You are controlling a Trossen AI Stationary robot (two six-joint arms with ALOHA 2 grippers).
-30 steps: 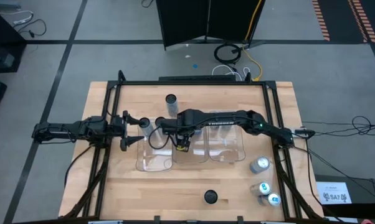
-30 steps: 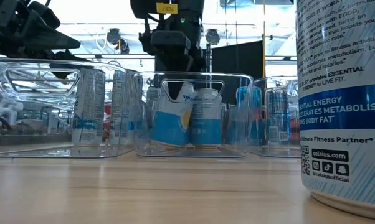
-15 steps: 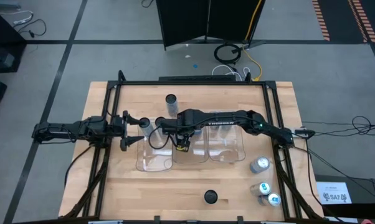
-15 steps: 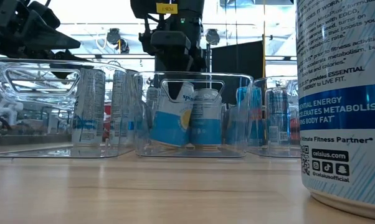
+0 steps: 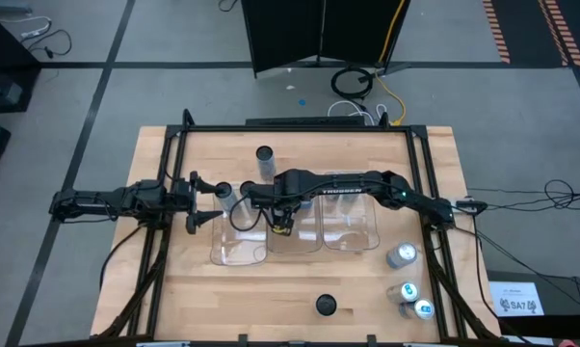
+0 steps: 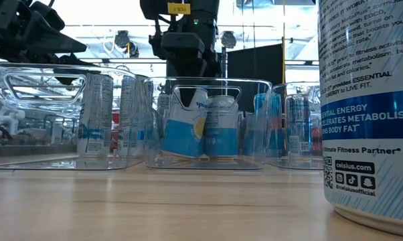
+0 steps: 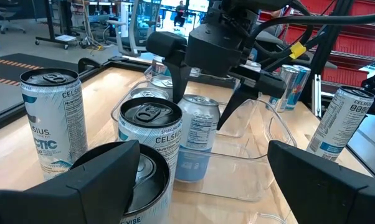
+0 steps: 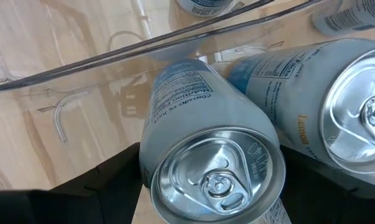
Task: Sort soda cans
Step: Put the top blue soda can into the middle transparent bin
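Observation:
Three clear trays (image 5: 242, 246) stand side by side mid-table. My right gripper (image 5: 282, 224) points down into the middle tray (image 6: 255, 87), shut on a silver-topped soda can (image 8: 215, 177). Beside that can stands a second one (image 8: 362, 112), also inside this tray. My left gripper (image 5: 205, 200) waits open at the table's left, level, facing the trays. Two dark-topped cans (image 7: 149, 140) (image 7: 50, 118) stand in the left tray just before it. My right gripper comes from above, its two fingers (image 7: 178, 78) pinching the can's upper wall (image 7: 197, 115) on opposite sides just below the rim. The can leans slightly in the low view (image 6: 185, 124), its lower end down near the tray's floor.
Loose cans stand on the table: one at the far side (image 5: 264, 154), a dark-topped one near the front edge (image 5: 326, 306), three at the right front (image 5: 406, 289). The front can fills the low view's right (image 6: 369, 107). More cans show through the outer trays (image 6: 98, 114).

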